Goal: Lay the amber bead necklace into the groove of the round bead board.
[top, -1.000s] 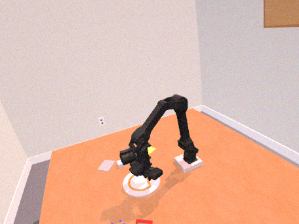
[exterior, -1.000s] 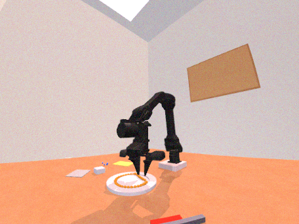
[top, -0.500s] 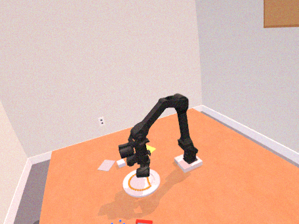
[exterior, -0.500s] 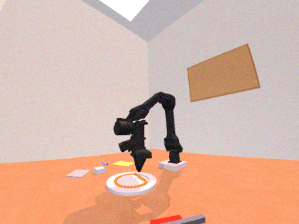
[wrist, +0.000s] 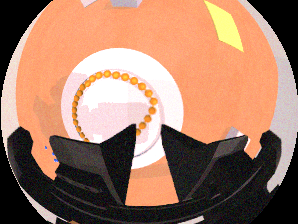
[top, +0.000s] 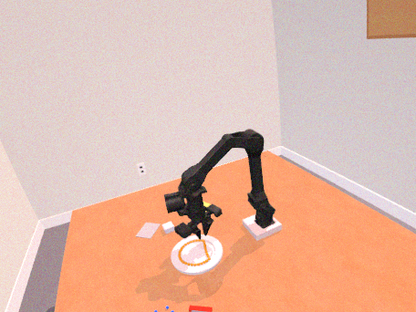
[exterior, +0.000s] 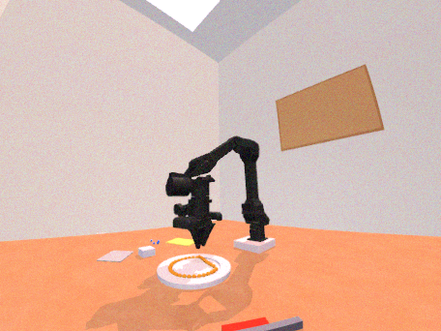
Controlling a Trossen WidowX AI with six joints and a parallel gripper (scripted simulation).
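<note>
The amber bead necklace [top: 194, 265] [exterior: 193, 276] [wrist: 116, 75] lies on the round white bead board [top: 192, 272] [exterior: 193, 285] [wrist: 172, 85]. Much of it forms a rounded loop. On the arm-base side, a fairly straight stretch cuts inside the groove from a sharp corner. Beads show along this stretch in the wrist view until a fingertip hides them. My gripper [top: 202, 235] [exterior: 199, 247] [wrist: 149, 126] hangs above the board near that stretch, fingers pointing down. Its fingertips are a small gap apart, with nothing held between them. The fingers hide the loop's near part in the wrist view.
A white block [top: 169, 227] [exterior: 146, 252] and a pale flat card [top: 148, 230] [exterior: 115, 255] lie beyond the board. A yellow sheet [top: 206, 204] [exterior: 180, 241] [wrist: 225, 25] lies behind the gripper. A red object [top: 201, 308] [exterior: 244, 324] and small blue bits [top: 167, 307] are near the top view's bottom edge.
</note>
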